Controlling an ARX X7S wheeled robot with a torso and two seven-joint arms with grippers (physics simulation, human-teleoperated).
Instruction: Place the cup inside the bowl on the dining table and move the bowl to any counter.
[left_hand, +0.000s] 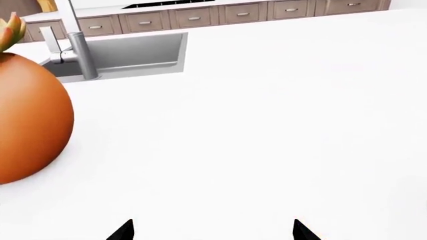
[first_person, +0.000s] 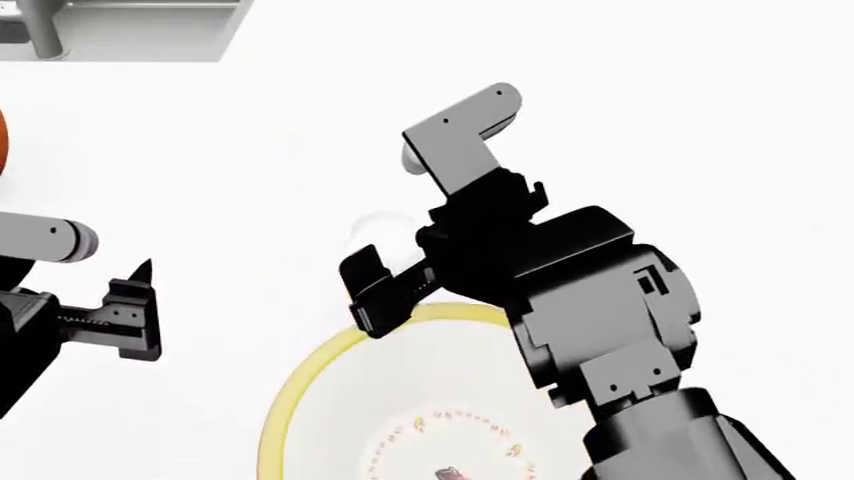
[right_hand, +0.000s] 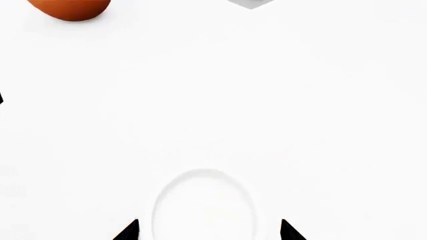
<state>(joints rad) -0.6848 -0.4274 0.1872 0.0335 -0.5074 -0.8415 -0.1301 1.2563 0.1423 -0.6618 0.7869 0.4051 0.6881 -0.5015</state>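
Where visible, one cup (right_hand: 203, 205) (lidded), one bowl (first_person: 314, 390)

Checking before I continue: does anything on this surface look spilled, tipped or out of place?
Nothing stands out. The cup appears upright with its lid on, beside the bowl, which sits level. The orange fruit rests well apart from both. No spill or damage shows.

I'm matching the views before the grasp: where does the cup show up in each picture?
Head view: the cup shows only as a faint white lid on the tabletop, just beyond the bowl.
Right wrist view: its lid sits between the right pincer tips.
Left wrist view: not in it.
Shared landmark: the orange fruit, in all three.
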